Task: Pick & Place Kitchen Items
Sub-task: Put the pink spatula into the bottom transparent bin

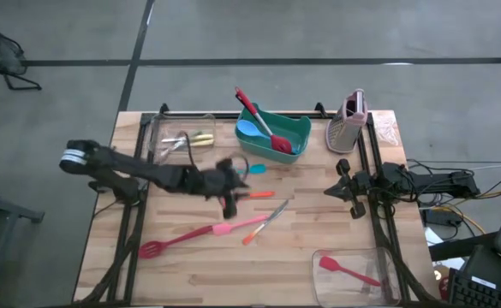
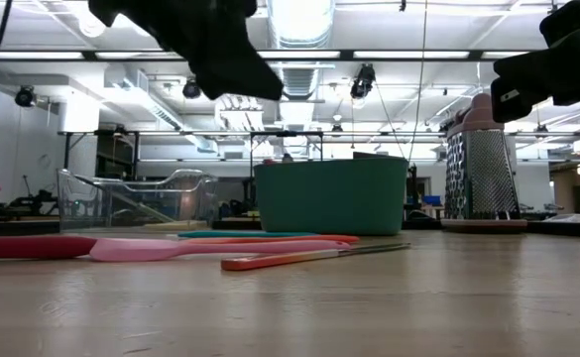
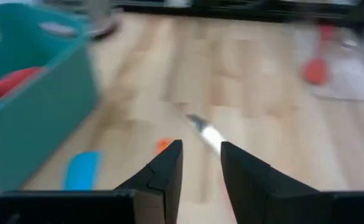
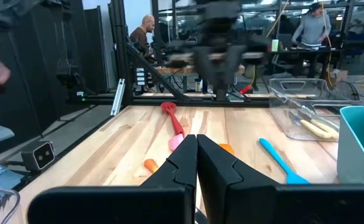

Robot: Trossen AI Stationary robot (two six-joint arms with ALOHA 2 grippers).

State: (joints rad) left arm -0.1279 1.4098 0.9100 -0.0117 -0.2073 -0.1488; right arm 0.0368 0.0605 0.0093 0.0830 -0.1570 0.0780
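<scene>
Left end effector [image 1: 230, 204]: parted, empty, above the orange-handled knife [image 1: 265, 219] mid-desk
Right end effector [image 1: 353, 190]: clenched, idle at right
Risk: pink spatula [image 1: 233, 228] touching the knife could get pinched too

Pale butcher-block wooden desk [image 1: 319, 248], smooth with a satin sheen. Teal rectangular plastic bin [image 1: 295, 128], matt. Clear glossy plastic tub [image 1: 160, 137]. Upright perforated metal grater [image 2: 471, 171], bright and reflective. Long pink spatula [image 2: 210, 249], probably matt silicone. Black matt pincer fingers [image 3: 166, 174].
</scene>
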